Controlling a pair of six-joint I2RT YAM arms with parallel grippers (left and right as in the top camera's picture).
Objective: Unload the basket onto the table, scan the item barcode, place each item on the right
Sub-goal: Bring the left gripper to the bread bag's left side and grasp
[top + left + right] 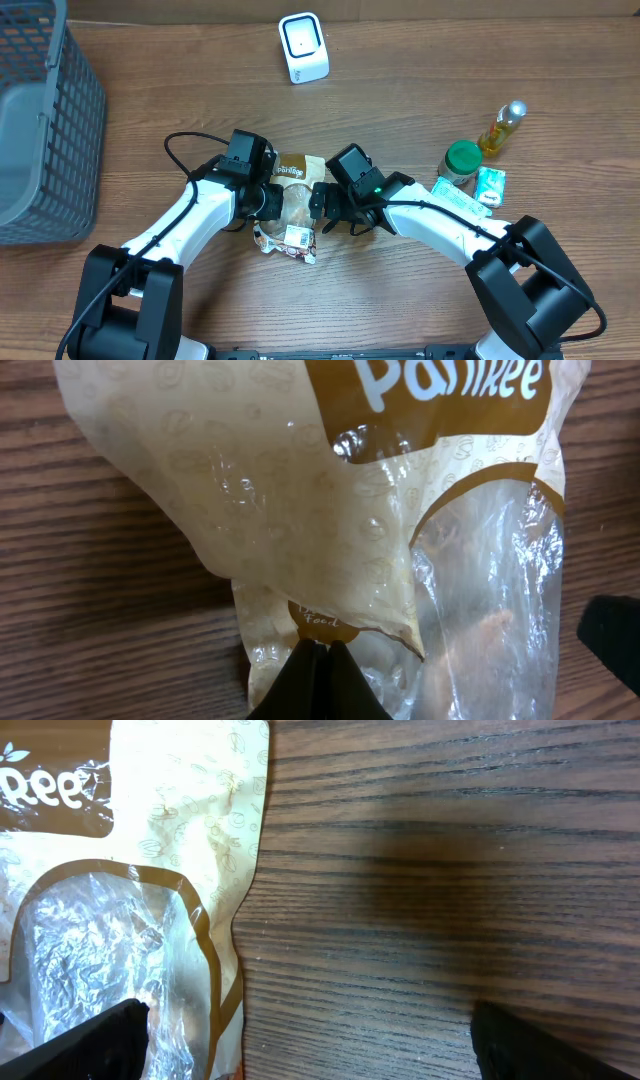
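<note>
The snack bag (296, 205) lies mid-desk (420, 60), nearer the front edge, between the two arms. The left jaws are closed, pinching the bag's film at its left side. The right jaws stand wide open just beside its right edge, holding nothing. The scanner (303, 47) stands at the rear edge, well apart. A white label (298, 237) at the bag's front end may carry the barcode, though it is too small to read. Lift gently, keep the film taut, and turn that label squarely toward the scanner.
</note>
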